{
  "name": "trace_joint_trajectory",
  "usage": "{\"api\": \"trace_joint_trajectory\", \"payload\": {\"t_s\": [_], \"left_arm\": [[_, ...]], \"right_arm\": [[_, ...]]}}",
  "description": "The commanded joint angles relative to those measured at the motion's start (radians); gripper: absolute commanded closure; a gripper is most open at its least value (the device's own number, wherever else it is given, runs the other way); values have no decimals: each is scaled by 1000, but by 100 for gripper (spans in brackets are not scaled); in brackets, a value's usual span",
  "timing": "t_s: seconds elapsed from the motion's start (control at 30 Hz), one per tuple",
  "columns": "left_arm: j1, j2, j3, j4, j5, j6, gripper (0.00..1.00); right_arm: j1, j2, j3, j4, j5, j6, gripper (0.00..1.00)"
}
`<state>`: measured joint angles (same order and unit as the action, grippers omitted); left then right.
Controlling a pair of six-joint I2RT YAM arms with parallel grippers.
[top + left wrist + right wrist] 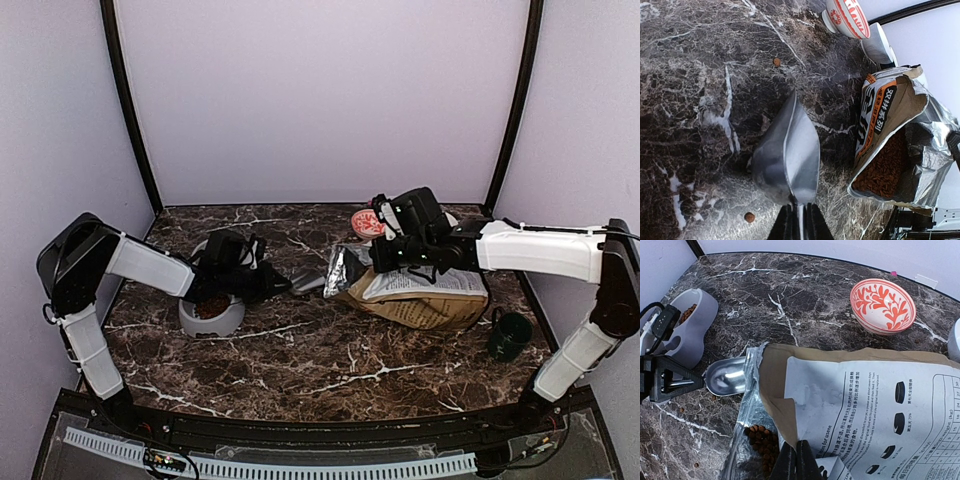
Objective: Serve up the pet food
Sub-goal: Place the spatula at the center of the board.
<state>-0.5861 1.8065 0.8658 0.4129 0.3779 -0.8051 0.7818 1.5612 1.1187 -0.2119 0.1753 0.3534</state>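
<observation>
The pet food shows as reddish-brown kibble inside the open dog-food bag, also in the right wrist view. Some kibble lies in the grey double bowl. My left gripper is shut on the handle of an empty metal scoop, which hangs over the table between the bowl and the bag mouth. My right gripper is shut on the bag's upper edge and holds the mouth open. The scoop sits just left of the bag mouth.
A red-and-white patterned bowl stands behind the bag. A dark green cup stands at the right. Two loose pellets lie on the marble table. A white object sits beside the patterned bowl.
</observation>
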Motion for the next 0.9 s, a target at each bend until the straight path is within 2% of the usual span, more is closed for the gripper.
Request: {"api": "trace_joint_trajectory", "payload": {"t_s": [0.0,0.1,0.43,0.7,0.87], "left_arm": [[-15,5,-46,16,-11,4,92],[-22,4,-63,21,-27,0,85],[-23,-9,-113,36,-51,-14,75],[-63,-48,-160,34,-65,-22,58],[-77,-59,-185,31,-72,-1,54]], "right_arm": [[-2,-27,57,10,58,20,100],[2,-28,58,4,59,22,100],[9,-25,75,-12,75,22,100],[20,-27,83,-23,88,23,100],[22,-32,73,-20,93,25,100]]}}
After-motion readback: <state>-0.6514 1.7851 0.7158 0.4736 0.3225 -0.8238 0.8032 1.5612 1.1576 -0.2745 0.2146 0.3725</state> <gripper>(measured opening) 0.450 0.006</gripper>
